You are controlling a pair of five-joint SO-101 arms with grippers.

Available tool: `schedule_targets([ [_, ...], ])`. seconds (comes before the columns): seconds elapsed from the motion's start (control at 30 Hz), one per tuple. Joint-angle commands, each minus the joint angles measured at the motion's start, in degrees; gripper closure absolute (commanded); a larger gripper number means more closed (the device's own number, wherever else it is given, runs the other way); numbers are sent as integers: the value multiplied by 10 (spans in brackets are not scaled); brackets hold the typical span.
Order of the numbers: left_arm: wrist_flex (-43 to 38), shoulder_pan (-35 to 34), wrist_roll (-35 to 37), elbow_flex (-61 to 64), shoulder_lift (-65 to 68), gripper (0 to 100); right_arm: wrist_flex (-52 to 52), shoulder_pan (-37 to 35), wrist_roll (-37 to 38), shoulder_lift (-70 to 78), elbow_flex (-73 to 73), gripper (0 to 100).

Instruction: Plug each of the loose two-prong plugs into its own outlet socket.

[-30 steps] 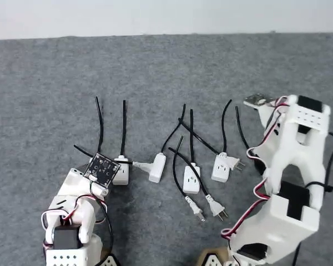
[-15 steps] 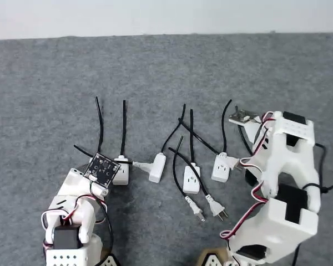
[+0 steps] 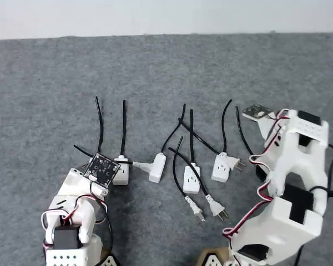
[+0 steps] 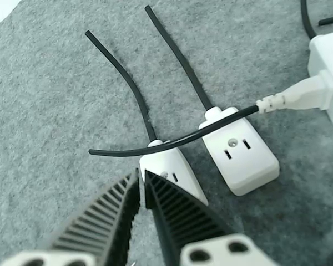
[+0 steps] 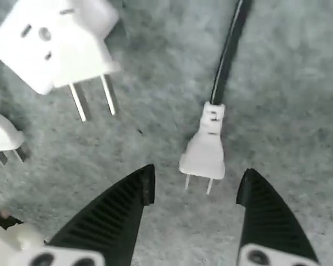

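Observation:
In the left wrist view my left gripper [image 4: 141,177] is shut on nothing, its tips just short of a white outlet socket [image 4: 173,169]. A second socket [image 4: 241,157] lies beside it with a black cord draped across both. My right gripper [image 5: 197,180] is open just above the mat. A small white two-prong plug [image 5: 203,153] on a black cord lies between its fingers, prongs toward me. Two loose plugs [image 3: 195,210] [image 3: 217,209] lie at the mat's front centre. Sockets [image 3: 121,170] [image 3: 191,179] lie in a row across the middle.
A white adaptor with bare prongs [image 5: 58,44] [image 3: 222,166] lies close to the right gripper. Another white block [image 3: 157,166] has a plug pushed into its side [image 4: 305,95]. Black cords fan out toward the back of the grey mat [image 3: 166,72].
The right arm swung left toward the cords, then back to the right, ending slightly lower than at first. The left arm and all plugs stayed put.

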Motion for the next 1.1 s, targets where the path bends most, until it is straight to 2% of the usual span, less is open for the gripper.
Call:
schedule_targets([
  [0.0, -10, -1, -4, -5, -8, 986, -1, 5, 17, 17, -21, 742],
  [0.23, -10, -2, -4, -5, -8, 986, -33, 2, 18, 146, -25, 742],
  [0.33, -10, -2, -4, -5, -8, 986, -15, 4, 18, 165, -46, 755],
  [0.53, -10, -2, -4, -5, -8, 986, -6, 0, 15, 171, -53, 983],
  [0.8, -10, -2, -4, -5, -8, 986, -6, 0, -28, 170, -52, 988],
  [1.07, -11, 1, -4, -5, -8, 986, -10, 0, -25, 170, -54, 989],
])
